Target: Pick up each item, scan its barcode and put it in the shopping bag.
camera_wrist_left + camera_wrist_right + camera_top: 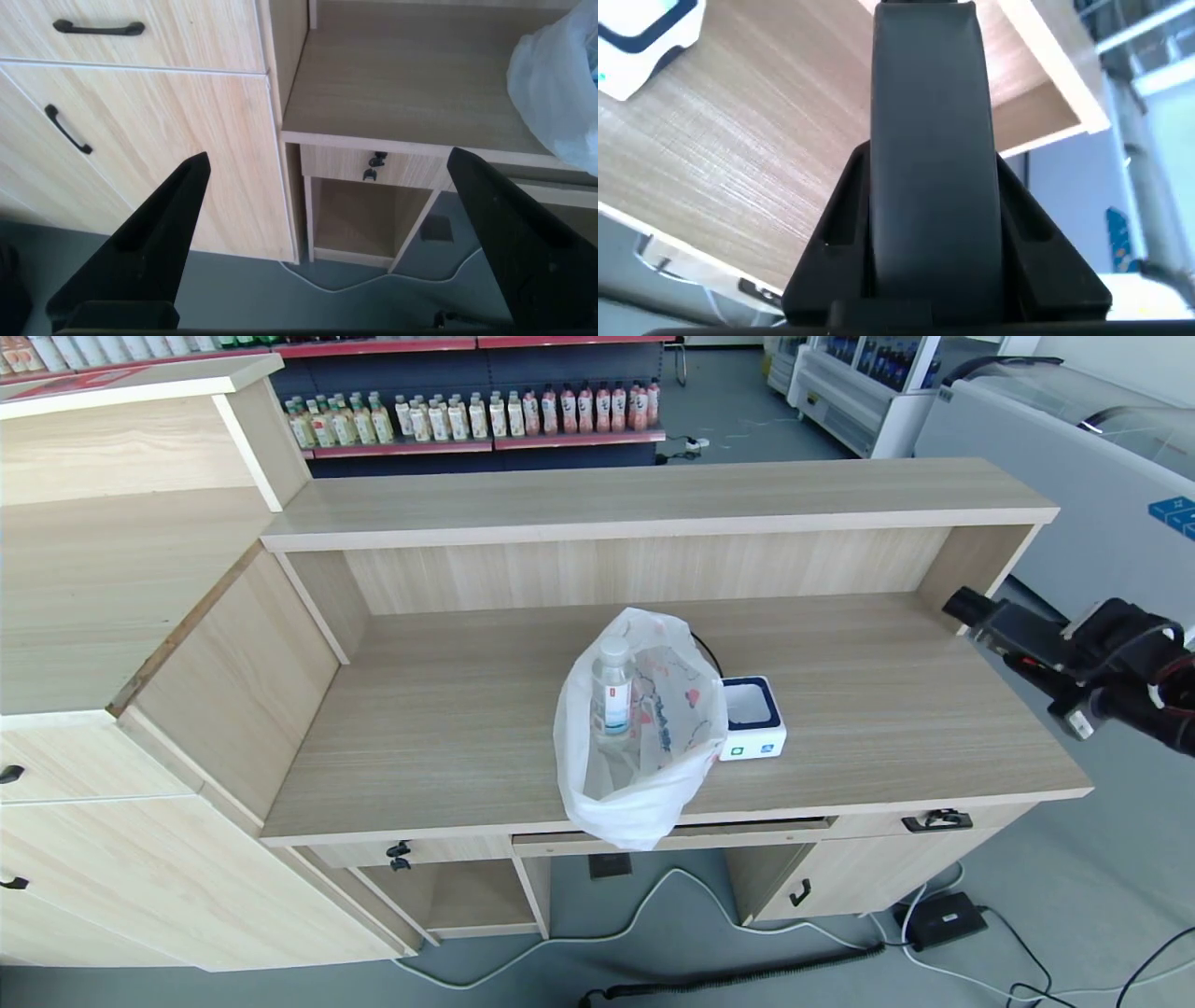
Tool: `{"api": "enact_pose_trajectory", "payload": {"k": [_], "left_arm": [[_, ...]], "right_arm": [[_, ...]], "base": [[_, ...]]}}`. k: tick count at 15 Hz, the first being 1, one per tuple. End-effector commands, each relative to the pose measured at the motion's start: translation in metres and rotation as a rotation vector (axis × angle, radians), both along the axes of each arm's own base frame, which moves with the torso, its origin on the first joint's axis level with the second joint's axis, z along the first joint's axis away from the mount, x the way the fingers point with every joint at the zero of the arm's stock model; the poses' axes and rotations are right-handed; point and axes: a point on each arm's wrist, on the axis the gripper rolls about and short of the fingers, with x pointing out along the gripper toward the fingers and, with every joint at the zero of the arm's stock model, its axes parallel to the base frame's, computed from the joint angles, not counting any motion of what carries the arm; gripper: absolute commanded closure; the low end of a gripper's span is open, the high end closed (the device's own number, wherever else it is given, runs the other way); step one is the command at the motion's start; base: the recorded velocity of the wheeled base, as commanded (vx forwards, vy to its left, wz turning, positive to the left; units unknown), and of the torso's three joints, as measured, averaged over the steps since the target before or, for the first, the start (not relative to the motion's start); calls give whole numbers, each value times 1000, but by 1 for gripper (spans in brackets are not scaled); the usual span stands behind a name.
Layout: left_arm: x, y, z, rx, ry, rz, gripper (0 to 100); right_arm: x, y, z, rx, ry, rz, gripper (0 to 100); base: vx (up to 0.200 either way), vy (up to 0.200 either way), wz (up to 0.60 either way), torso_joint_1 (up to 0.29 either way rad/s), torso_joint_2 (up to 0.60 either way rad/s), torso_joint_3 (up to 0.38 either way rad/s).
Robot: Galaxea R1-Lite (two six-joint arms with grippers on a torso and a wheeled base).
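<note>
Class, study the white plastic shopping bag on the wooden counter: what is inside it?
A clear plastic bottle with a white label stands inside the white plastic shopping bag. The bag's crumpled folds cover its bottom, so anything lying there cannot be seen.

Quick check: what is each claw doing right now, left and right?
Left claw: open, empty.
Right claw: closed, holding a black object.

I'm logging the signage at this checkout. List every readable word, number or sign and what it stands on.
No text is legible.
Label on the bottle in the shopping bag: too small.
Print on the shopping bag: blurred.
Green mark on the scanner: unreadable.
The blue sign on the freezer: too small.
Labels on the shelf bottles: too small.
</note>
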Motion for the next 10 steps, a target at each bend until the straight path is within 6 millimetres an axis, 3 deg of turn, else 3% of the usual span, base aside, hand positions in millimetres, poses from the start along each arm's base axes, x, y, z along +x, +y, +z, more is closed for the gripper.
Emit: {"api": "enact_pose_trajectory", "payload": {"k": [1, 3, 6, 10], "left_arm": [[0, 0, 0, 0, -1, 0, 0], [0, 0, 0, 0, -1, -1, 0], [0, 0, 0, 0, -1, 0, 0], [0, 0, 0, 0, -1, 0, 0]], "right_arm": [[-61, 51, 45, -314, -305, 193, 100], [-74, 92, 55, -579, -495, 325, 100], [-83, 122, 48, -928, -691, 394, 100], [-88, 151, 45, -1072, -869, 491, 100]], "base": [[0, 0, 0, 0, 0, 0], [0, 0, 0, 0, 0, 0], [0, 0, 0, 0, 0, 0], [0, 0, 0, 0, 0, 0]]}}
